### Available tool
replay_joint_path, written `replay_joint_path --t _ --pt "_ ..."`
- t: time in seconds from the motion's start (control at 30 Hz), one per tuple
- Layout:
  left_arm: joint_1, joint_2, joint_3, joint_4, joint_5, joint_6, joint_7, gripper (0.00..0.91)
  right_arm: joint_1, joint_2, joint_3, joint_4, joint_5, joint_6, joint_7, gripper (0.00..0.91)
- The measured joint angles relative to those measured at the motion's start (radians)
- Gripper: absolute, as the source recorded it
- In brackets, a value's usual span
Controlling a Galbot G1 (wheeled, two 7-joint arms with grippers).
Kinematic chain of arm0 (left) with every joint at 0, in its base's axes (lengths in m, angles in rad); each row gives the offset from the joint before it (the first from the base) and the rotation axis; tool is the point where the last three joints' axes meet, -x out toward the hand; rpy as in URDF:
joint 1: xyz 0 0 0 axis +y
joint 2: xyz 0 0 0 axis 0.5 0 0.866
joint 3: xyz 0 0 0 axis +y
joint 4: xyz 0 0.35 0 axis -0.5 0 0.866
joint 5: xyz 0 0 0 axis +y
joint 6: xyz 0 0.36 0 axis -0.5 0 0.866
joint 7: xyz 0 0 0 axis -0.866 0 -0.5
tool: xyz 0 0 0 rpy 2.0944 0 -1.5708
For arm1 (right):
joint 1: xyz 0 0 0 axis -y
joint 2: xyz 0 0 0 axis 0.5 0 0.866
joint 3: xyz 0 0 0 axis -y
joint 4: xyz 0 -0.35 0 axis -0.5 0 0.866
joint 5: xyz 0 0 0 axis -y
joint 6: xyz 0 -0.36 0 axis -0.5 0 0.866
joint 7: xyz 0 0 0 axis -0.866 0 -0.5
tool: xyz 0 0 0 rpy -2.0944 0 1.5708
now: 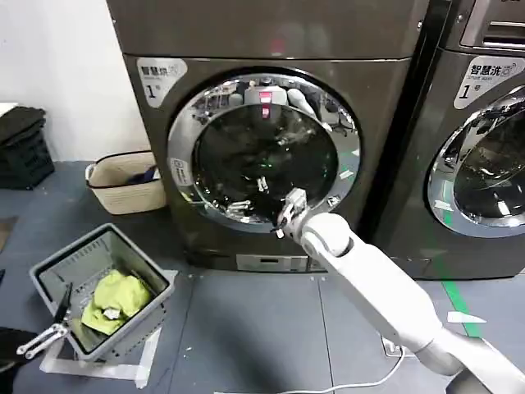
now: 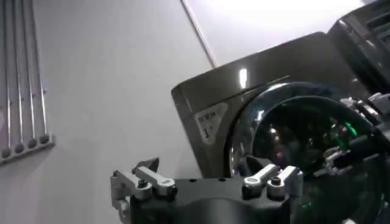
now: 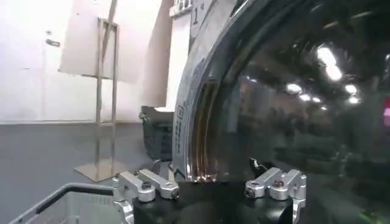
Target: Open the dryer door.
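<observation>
The dryer door [image 1: 246,152] is a round porthole with a wide chrome ring and dark bulging glass on the front of the grey dryer [image 1: 271,33]. My right gripper [image 1: 287,215] is at the door's lower right rim, arm stretched up from the bottom right. In the right wrist view the gripper [image 3: 204,165] is open, and the chrome edge of the door [image 3: 201,122] rises between its spread fingers. My left gripper [image 1: 45,335] hangs low on the left beside the grey basket, open and empty; the left wrist view looks up from it [image 2: 201,167] at the door [image 2: 304,134].
A grey plastic basket [image 1: 49,275] holding a yellow-green cloth [image 1: 115,300] sits on the floor to the left. A woven basket [image 1: 123,193] stands by the wall behind it. A second machine [image 1: 484,164] with a similar door stands close on the right.
</observation>
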State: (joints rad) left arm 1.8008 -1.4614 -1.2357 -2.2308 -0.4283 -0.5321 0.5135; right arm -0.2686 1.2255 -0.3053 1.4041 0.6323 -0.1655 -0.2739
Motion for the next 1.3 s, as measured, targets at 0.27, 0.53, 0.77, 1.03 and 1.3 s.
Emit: replay_joint_path --t 0.27,0.53,0.77,1.03,1.3 --pt "0.005 -0.001 0.002 -0.003 0.000 -0.002 0.001 0.907 0.038 0.041 -0.022 -0.057 -0.003 0.010 -0.020 0.907" --pt "0.008 -0.004 0.002 -0.006 0.001 -0.003 0.002 0.907 0.070 0.076 -0.047 -0.106 -0.008 0.021 -0.034 0.907" --pt "0.009 -0.007 0.004 -0.006 0.005 -0.005 0.002 0.907 0.098 0.104 -0.062 -0.152 -0.026 0.035 -0.050 0.907" --pt "0.009 -0.008 0.004 -0.008 0.005 -0.007 0.003 0.907 0.125 0.134 -0.067 -0.207 -0.031 0.045 -0.066 0.907" --pt "0.011 -0.008 0.003 -0.008 0.005 -0.010 0.003 0.907 0.142 0.160 -0.075 -0.245 -0.037 0.047 -0.079 0.907"
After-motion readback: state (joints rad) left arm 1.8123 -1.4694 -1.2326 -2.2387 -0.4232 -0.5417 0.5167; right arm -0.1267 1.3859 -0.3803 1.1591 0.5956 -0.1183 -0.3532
